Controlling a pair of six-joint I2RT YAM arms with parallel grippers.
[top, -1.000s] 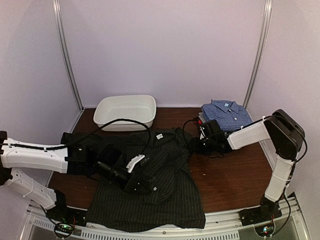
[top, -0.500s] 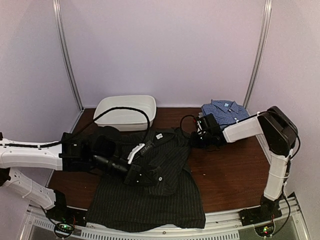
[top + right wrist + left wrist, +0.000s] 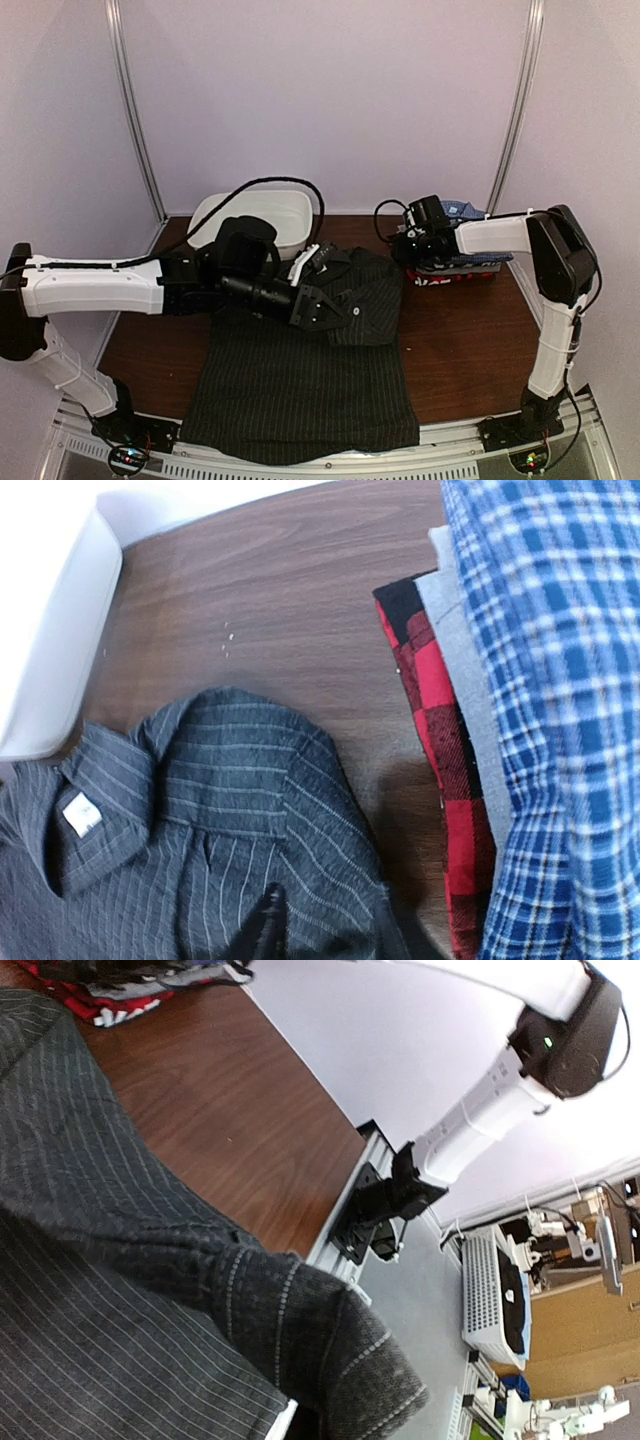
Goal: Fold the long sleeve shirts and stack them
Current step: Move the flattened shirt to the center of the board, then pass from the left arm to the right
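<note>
Brown wood-grain table (image 3: 470, 350), top external view: one black pinstriped shirt (image 3: 300, 390) is spread over the near centre, with its hem reaching the near edge. Its upper part is folded over below the collar, and the left gripper (image 3: 322, 306) is seen closed on that fold. A bare area of table is left between the shirt and the right edge, and a narrower strip is left on the left side. One white tub (image 3: 290, 212) is set against the far edge and is partly covered by the left arm. One stack (image 3: 455, 272) of folded shirts lies near the far right corner. The right gripper (image 3: 412, 245) is held at the stack's left side; whether its jaws are open or closed on cloth cannot be told.

Left wrist view: pinstriped cloth is bunched against the lens, and the fingers are hidden by it. Bare table is shown beyond the cloth as far as the edge where the right arm (image 3: 480, 1110) is bolted.

Right wrist view: three shirts are counted in the stack. A red-black checked shirt (image 3: 440, 730) lies lowest, a grey shirt (image 3: 465, 680) next, and a blue checked shirt (image 3: 550, 680) uppermost. The pinstriped collar is seen near the tub wall, and a bare band of table separates the pinstriped shirt from the stack.
</note>
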